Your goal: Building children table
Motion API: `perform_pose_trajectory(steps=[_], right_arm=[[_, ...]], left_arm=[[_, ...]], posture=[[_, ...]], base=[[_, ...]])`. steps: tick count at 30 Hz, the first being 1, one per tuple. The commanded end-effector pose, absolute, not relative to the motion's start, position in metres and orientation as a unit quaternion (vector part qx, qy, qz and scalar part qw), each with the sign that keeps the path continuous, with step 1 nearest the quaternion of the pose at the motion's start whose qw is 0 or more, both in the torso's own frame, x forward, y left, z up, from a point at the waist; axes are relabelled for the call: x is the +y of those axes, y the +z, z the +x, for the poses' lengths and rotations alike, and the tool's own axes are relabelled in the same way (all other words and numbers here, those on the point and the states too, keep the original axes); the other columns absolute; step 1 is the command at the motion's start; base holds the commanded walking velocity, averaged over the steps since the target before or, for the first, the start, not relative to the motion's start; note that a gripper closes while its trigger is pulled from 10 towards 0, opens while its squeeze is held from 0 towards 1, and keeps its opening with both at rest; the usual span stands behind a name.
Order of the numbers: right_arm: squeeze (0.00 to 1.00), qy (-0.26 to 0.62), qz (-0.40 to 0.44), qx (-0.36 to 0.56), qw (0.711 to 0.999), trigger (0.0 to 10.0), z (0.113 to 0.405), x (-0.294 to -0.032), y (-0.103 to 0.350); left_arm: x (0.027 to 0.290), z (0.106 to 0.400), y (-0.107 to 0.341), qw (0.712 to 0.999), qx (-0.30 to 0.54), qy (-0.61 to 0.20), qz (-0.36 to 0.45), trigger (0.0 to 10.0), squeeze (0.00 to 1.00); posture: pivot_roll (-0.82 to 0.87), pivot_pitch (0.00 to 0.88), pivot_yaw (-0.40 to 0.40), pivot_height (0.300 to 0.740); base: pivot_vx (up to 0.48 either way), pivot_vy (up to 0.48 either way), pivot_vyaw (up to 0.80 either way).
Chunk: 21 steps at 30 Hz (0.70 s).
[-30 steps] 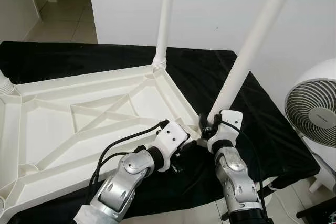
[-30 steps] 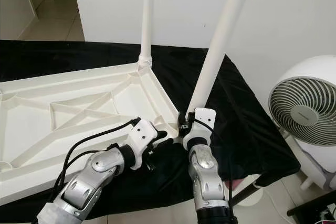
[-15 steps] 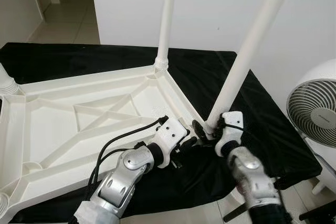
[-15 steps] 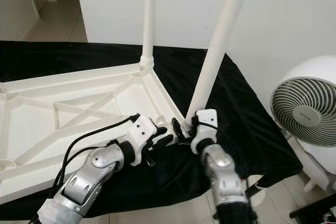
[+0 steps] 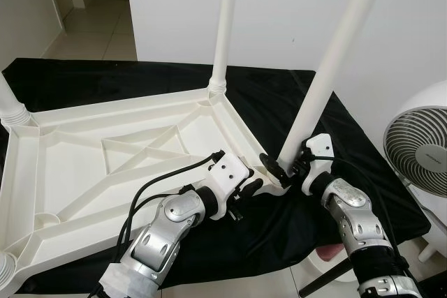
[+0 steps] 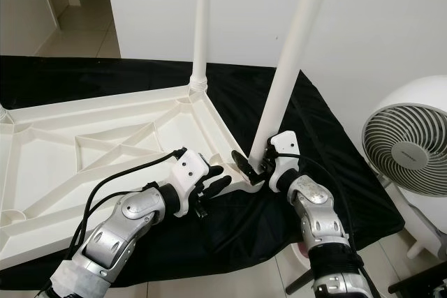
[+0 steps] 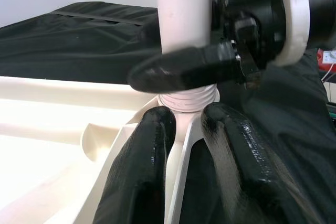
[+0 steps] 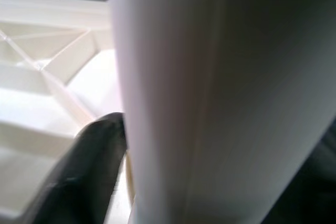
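Here the white plastic tabletop [image 5: 105,165] lay upside down on a surface draped in black cloth [image 5: 363,165], its ribbed underside facing up so the corner sockets could take legs. One leg [image 5: 225,26] stood upright in the corner farthest from the robot on its right side, seated through a ridged, threaded-looking collar. A second leg [image 5: 335,54] rose at a slight lean from the near right corner of the tabletop, and both arms worked at that corner.

The right end effector [image 5: 286,169] had its two black fingers closed around the base of this leg, one finger [image 8: 79,166] pressed against the smooth tube in the right wrist view; judging by the hold, it was steadying or turning the leg into its socket. The left end effector [image 5: 249,188] sat just beside the same corner on the tabletop side. In the left wrist view its fingers [image 7: 142,166] were slightly parted and straddled a thin raised rib of the tabletop, directly below the leg's ridged collar [image 7: 189,98], probably to brace the top against the turning force. Whether they actually pinched the rib could not be told.

The tabletop was a glossy moulded piece with diagonal stiffening ribs forming triangles; the legs were plain round tubes, matte and smooth. A white fan [image 5: 422,165] stood on the floor beyond the cloth's right edge.
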State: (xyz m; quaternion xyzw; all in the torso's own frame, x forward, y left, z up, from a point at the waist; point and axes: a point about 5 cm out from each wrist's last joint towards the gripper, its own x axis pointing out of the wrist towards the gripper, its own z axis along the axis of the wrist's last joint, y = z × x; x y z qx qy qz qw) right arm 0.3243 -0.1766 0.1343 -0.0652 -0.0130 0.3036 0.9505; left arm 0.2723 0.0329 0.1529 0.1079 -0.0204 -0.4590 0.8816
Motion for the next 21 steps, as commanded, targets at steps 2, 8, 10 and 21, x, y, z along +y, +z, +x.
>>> perform_pose_trajectory(steps=[2, 8, 10, 21], right_arm=[[0.0, 0.323, -0.073, -0.002, 0.943, 0.0, 0.325, -0.176, 0.129], [0.0, 0.339, -0.075, 0.005, 0.938, 0.0, 0.327, -0.179, 0.127], [0.0, 0.345, -0.076, 0.006, 0.936, 0.0, 0.327, -0.18, 0.126], [0.0, 0.275, -0.044, 0.011, 0.96, 10.0, 0.32, -0.168, 0.12]], left_arm=[[0.03, 0.273, 0.153, 0.879, -0.018, -0.466, 0.104, 10.0, 0.0], [0.031, 0.273, 0.154, 0.878, -0.016, -0.468, 0.103, 10.0, 0.0], [0.03, 0.273, 0.153, 0.876, -0.015, -0.47, 0.102, 10.0, 0.0], [0.025, 0.268, 0.151, 0.873, -0.013, -0.479, 0.093, 10.0, 0.0]], posture=[[0.01, 0.018, -0.059, 0.74], [0.01, 0.018, -0.058, 0.74], [0.01, 0.019, -0.059, 0.74], [0.0, 0.023, -0.075, 0.74]], base=[[0.0, 0.0, 0.0], [0.0, 0.0, 0.0], [0.0, 0.0, 0.0], [0.0, 0.0, 0.0]])
